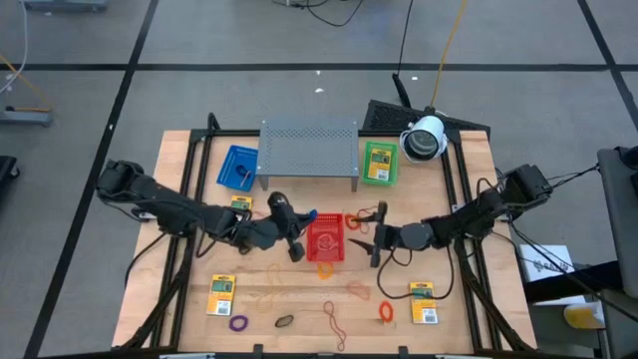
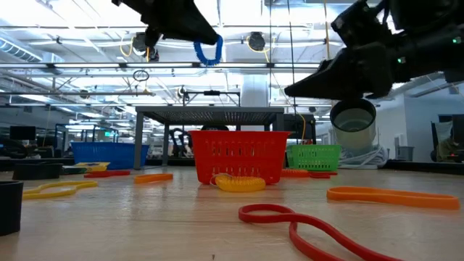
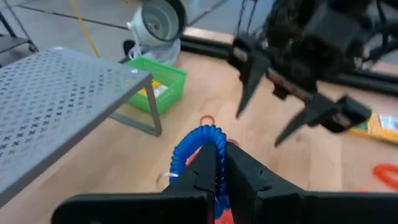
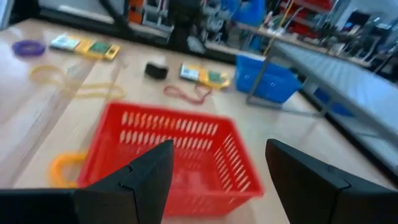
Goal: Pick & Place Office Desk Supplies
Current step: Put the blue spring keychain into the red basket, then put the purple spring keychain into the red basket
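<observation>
Rubber bands all over the wooden table [image 1: 179, 299] here, plus the yellow-and-green packets. The left end effector [image 3: 217, 163] is clamped shut on a blue rubber band [image 3: 198, 142], holding it up in the air right by the red mesh basket [image 1: 326, 237]; in the low view that blue loop [image 2: 208, 49] dangles from the fingers well above the basket [image 2: 238, 154]. The right end effector [image 4: 217, 171] sits just on the other side of the same basket with its fingers spread wide and nothing between them, pointing at the basket's open top [image 4: 174, 155]. Behind the basket stands the grey perforated rack [image 1: 309, 148], with a blue basket [image 1: 237, 167] to one side and a green basket [image 1: 379, 163] on the other; the green one has a packet lying in it. Loose stuff on the table: a packet [image 1: 221, 293] near the front left, another packet [image 1: 424, 300] front right, a third [image 1: 241, 203] up by the left arm, a purple band [image 1: 238, 322], a black band [image 1: 285, 321], an orange band [image 1: 387, 311] and some thin tan loops [image 1: 269, 296] in the middle. A yellow band [image 2: 239, 183] lies touching the front of the red basket, and a red band [image 2: 304, 228] sprawls closest to the low camera.
</observation>
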`<state>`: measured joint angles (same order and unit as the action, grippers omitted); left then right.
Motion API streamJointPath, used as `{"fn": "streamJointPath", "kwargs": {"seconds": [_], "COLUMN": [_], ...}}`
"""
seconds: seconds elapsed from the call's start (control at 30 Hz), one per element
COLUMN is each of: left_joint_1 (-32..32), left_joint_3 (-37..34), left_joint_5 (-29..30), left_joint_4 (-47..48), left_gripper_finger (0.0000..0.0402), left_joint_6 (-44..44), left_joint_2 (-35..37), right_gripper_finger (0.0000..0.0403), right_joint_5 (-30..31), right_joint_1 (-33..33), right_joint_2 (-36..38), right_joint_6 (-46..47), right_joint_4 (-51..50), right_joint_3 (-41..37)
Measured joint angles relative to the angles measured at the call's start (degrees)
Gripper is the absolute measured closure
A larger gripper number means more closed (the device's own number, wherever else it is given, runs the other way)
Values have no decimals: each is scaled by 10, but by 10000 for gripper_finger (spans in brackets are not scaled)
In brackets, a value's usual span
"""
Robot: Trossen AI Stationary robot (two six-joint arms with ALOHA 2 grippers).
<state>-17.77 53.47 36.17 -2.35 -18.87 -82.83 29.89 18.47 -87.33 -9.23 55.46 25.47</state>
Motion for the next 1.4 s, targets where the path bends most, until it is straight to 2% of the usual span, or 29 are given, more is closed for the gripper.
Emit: {"fn": "streamJointPath", "kwargs": {"seconds": [0.13,0.3,0.6,0.83,1.13,1.4], "left_joint_1": [22,25,35,29,19,19], "left_joint_3": [0,-1,0,0,0,0], "left_joint_5": [-67,-89,-196,-241,-251,-272], "left_joint_4": [-13,-6,-4,14,15,5], "left_gripper_finger": [387,388,371,359,314,246], "left_joint_6": [1,9,42,64,74,77], "left_joint_2": [-5,-21,-24,-26,-43,-43], "right_gripper_finger": [156,156,156,156,156,156], "right_joint_5": [0,0,0,0,-1,-2], "right_joint_1": [-16,-26,-27,-27,-22,-22], "right_joint_2": [0,0,0,0,0,0], "right_joint_6": [4,36,137,161,208,227], "right_joint_4": [32,58,109,133,129,129], "right_joint_3": [0,0,0,0,0,0]}}
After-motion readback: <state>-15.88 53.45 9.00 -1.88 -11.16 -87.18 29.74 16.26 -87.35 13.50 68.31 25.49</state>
